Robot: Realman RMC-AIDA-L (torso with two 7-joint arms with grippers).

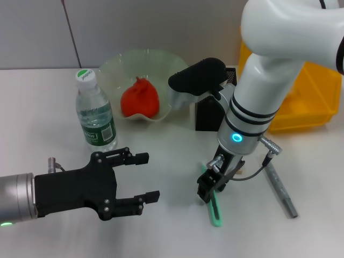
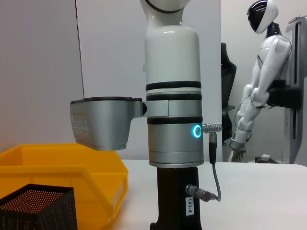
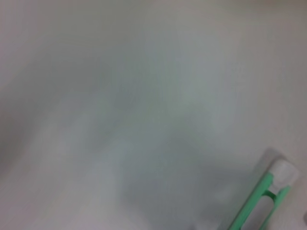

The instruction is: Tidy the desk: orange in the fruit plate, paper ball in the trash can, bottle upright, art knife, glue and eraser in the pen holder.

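White desk [image 1: 43,97] spreads under both arms, with a pale wall behind it. Nearest the robot, the left claw [image 1: 144,177] hovers over the desk with its two black fingers spread wide and nothing between them. Off to its side, the right claw [image 1: 208,189] points straight down onto a green knife [image 1: 215,209] lying flat on the desk; I cannot tell whether it has pinched the knife or is only touching it. Just beyond the right claw on its outer side lies a grey pen-like stick [image 1: 281,189]. Just behind the left claw, a water bottle [image 1: 95,114] stands upright with its green cap on. Behind the right claw sits a black mesh holder [image 1: 207,112]. Farther back the orange [image 1: 140,99] rests in the clear wavy plate [image 1: 121,63], and a yellow bin [image 1: 309,99] sits at the far side.
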